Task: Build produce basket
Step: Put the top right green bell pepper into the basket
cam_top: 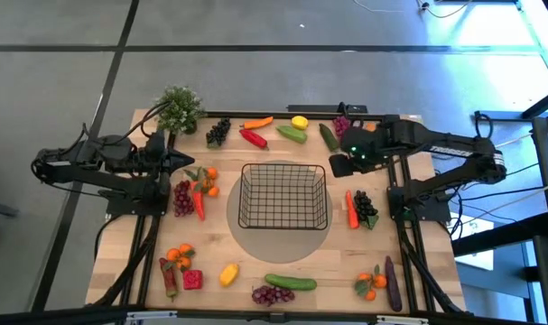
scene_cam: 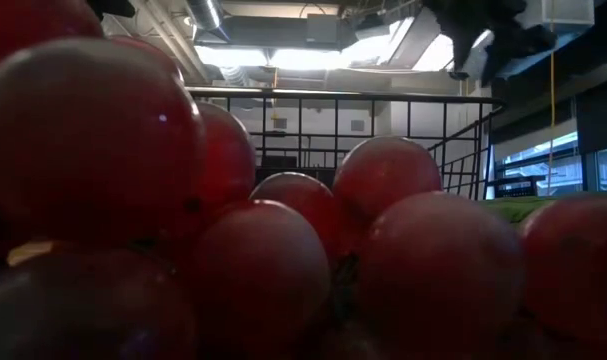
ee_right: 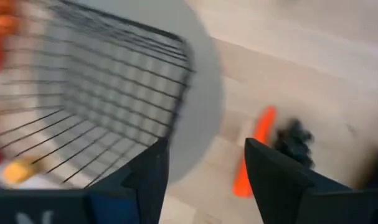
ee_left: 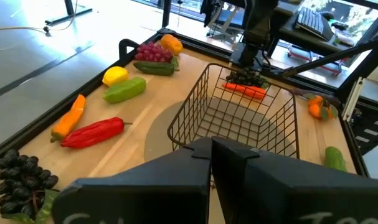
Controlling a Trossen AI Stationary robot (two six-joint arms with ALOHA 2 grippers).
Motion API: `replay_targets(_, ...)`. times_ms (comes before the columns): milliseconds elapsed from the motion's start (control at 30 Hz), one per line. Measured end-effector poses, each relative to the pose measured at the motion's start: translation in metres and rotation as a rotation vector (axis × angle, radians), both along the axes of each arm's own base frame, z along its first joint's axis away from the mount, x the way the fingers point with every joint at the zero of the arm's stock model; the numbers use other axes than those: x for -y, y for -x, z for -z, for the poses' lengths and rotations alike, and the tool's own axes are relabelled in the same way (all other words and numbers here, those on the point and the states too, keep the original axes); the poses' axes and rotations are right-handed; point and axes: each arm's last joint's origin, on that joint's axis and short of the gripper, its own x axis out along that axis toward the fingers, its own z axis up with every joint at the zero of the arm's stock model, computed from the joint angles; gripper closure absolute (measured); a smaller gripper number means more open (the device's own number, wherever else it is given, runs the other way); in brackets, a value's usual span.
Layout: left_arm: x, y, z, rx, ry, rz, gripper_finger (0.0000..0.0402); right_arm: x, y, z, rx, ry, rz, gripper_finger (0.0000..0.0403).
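While its wire grid stood empty, the square black basket (cam_top: 283, 196) sat mid-table on a grey round mat (cam_top: 283, 236). Right gripper (ee_right: 204, 163) hovered beside it, fingers parted and empty, above one carrot (ee_right: 251, 152) and dark grapes (ee_right: 292, 140). Left gripper (ee_left: 210, 151) was closed.

basket (cam_top: 283, 196) interior open from above, produce (cam_top: 357, 208) crowding its sides

Overhead camera looks straight down; the low one sits pressed against red grapes (scene_cam: 283, 260); both wrist cameras share the basket (ee_left: 238, 118)
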Motion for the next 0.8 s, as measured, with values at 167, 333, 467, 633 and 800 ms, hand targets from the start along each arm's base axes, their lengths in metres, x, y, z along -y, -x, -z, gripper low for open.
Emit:
replay_targets(167, 0.0, 0.0, 0.0, 0.0, -0.001, 0.0, 0.0401, 0.002, -0.013, 0.017, -0.122, -0.027, 0.001, 0.0213)
replay_targets(333, 0.0, 0.0, 0.0, 0.002, -0.001, 0.0, 0.0401, 0.004, -0.025, 0.03, -0.192, -0.015, 0.003, 0.0222)
replay_targets(467, 0.0, -0.001, -0.004, 0.047, 0.003, -0.001, 0.0401, 0.008, -0.027, 0.032, -0.193, -0.025, 0.013, 0.0224)
replay_targets(633, 0.0, -0.002, -0.009, 0.101, 0.007, -0.001, 0.0401, 0.013, -0.027, 0.032, -0.189, -0.025, -0.043, 0.0225)
replay_targets(800, 0.0, -0.002, -0.009, 0.1, -0.004, -0.008, 0.0401, 0.02, -0.028, 0.032, -0.161, -0.016, -0.018, 0.0225)
